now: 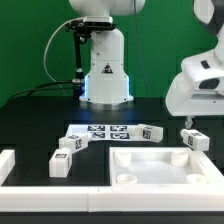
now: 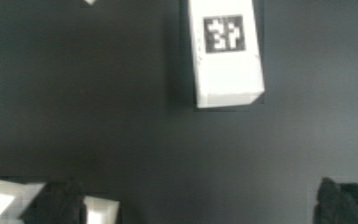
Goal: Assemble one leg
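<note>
Several small white legs with square tags lie on the black table. One leg (image 1: 194,138) lies at the exterior view's right, just under my gripper (image 1: 190,120), which hangs above it without touching. In the wrist view this leg (image 2: 226,50) lies flat, tag up, ahead of my gripper (image 2: 206,208). The dark fingertips (image 2: 60,203) stand wide apart with only bare table between them. Other legs lie by the marker board (image 1: 150,132) and at the left (image 1: 72,143), (image 1: 60,163).
The large white panel (image 1: 200,172) with round holes lies at the front right. The marker board (image 1: 100,131) lies mid-table. A white bracket (image 1: 8,165) stands at the left edge. The robot base (image 1: 105,70) is behind. A white edge (image 2: 5,196) shows beside one finger.
</note>
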Controlling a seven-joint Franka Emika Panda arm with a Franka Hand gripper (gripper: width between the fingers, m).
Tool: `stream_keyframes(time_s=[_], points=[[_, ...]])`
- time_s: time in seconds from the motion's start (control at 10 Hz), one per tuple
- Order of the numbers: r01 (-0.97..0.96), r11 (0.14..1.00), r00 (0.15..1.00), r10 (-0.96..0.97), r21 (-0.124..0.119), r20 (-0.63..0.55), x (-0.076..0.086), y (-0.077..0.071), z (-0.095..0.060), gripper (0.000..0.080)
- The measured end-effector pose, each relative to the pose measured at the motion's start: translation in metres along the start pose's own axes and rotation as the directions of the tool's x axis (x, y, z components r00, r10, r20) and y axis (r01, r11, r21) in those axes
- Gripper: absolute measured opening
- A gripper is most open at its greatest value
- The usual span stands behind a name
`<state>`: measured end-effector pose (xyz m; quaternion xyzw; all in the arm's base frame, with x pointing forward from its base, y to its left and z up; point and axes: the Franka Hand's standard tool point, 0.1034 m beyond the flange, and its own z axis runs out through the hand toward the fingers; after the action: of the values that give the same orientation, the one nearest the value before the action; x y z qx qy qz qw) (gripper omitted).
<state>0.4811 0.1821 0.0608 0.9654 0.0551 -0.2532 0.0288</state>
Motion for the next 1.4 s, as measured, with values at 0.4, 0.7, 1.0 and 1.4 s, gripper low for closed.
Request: stream_keyframes(time_s=[0.4,0.7,1.0,1.4], points=[[-0.112,0.993,0.943,0.114,-0.024,0.312,-0.017,0.018,0.015,0.0649],[-0.183,0.982,0.904,0.184,-0.04,0.386,-0.01,0.008,0.025,0.0649],[-0.214,0.976,0.903,0.215,-0.044,0.371,-0.007,0.006,0.027,0.0649],[-0.246,0.968,0.897,0.246,-0.048,0.367,-0.011,-0.021,0.045,0.0649]])
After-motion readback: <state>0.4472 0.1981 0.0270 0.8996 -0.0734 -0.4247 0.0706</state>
